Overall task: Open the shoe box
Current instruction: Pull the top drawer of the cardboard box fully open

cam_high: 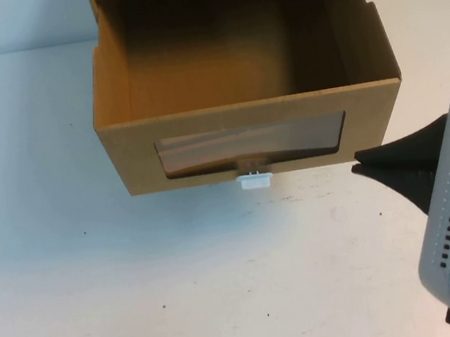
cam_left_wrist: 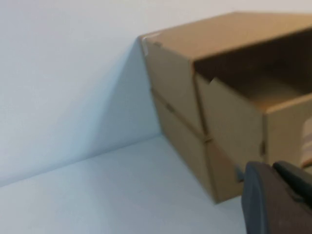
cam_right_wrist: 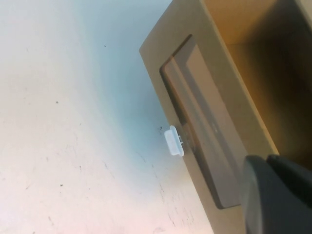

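Brown cardboard drawer-style shoe box stands open. Right gripper, fingers together, just right of its white plastic pull tab. Left gripper near box's left side, farther from the tab.

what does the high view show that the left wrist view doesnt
Only the high view: the white pull tab on the front of the drawer, and the right gripper, shut, just off the drawer's front right corner. Only the left wrist view: the left side of the box, and the left gripper off to the box's left. Both: the drawer pulled out of the box, on the white table.
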`<action>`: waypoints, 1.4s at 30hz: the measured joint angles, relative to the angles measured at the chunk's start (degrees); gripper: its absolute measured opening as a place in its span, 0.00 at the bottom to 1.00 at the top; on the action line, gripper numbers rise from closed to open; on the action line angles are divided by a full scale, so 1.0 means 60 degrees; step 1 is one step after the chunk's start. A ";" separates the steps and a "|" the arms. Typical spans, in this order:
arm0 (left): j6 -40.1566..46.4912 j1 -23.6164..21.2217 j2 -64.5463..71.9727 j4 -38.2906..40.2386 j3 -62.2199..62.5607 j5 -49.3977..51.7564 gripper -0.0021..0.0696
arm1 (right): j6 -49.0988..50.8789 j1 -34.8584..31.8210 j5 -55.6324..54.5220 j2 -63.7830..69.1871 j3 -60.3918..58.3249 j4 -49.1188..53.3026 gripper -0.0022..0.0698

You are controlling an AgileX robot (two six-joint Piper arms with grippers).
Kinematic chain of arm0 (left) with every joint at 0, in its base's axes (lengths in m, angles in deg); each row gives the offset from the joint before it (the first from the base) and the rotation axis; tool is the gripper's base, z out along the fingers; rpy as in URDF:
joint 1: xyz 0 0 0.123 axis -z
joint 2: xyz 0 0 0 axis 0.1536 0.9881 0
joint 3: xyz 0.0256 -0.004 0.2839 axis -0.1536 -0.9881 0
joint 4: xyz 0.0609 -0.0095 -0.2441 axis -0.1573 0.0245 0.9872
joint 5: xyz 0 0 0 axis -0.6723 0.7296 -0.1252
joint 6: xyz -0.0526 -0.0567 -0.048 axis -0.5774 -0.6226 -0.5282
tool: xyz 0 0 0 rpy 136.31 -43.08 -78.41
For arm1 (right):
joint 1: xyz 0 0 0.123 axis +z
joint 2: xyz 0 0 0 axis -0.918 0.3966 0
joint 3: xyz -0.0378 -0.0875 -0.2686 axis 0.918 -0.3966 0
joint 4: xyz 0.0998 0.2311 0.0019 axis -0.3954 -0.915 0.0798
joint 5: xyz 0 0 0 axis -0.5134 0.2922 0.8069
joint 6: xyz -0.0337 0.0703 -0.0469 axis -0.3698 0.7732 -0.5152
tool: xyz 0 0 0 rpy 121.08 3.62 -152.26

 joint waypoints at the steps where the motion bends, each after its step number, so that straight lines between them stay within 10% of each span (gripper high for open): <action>1: 0.0000 0.0000 -0.0089 -0.0290 -0.0306 -0.0223 0.02 | 0.0000 0.0000 0.0000 0.0000 0.0000 0.0000 0.01; 12: -0.1135 0.0000 -0.1704 -0.1151 -0.4589 -0.2940 0.02 | 0.0000 0.0000 0.0000 0.0000 0.0000 0.0000 0.01; 42: -0.2377 0.0000 -0.1895 -0.1565 -0.4843 -0.0285 0.02 | 0.0000 0.0000 0.0000 0.0000 0.0000 0.0000 0.01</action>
